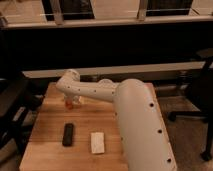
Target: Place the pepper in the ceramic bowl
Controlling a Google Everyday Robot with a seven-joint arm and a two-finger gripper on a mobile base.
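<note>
Far L of the wooden table (47, 127), toward its back edge: the gripper (73, 99) hangs down from the wrist, low over the wood. The pepper (68, 104) shows as a small red-orange spot right at the gripper's lower L side, at or just above the table surface. Touching or only beside it: can't tell. Gripper open or closed: can't tell either, the wrist covers most of it

Step in hand, prob.: the pick-up, i.e. securing the pepper before any carry. Nothing suggests the drop-off has begun

Nearer the camera and straight in front of the pepper, a black block (68, 134) lies flat; R of that a pale flat block (97, 142). Both are well apart from the gripper & not part of the job

Further R, the white arm (132, 115) runs from the bottom R up to the wrist & hides much of the table. Behind it a pale rounded shape (105, 82) peeks over; what it is, can't say. No ceramic bowl can be made out; it may sit behind the arm

Next move calls for: a firm hold on the pepper, a clean lift off the wood, then a carry to wherever the bowl is & a release low over its middle, w/o dragging the blocks
</note>
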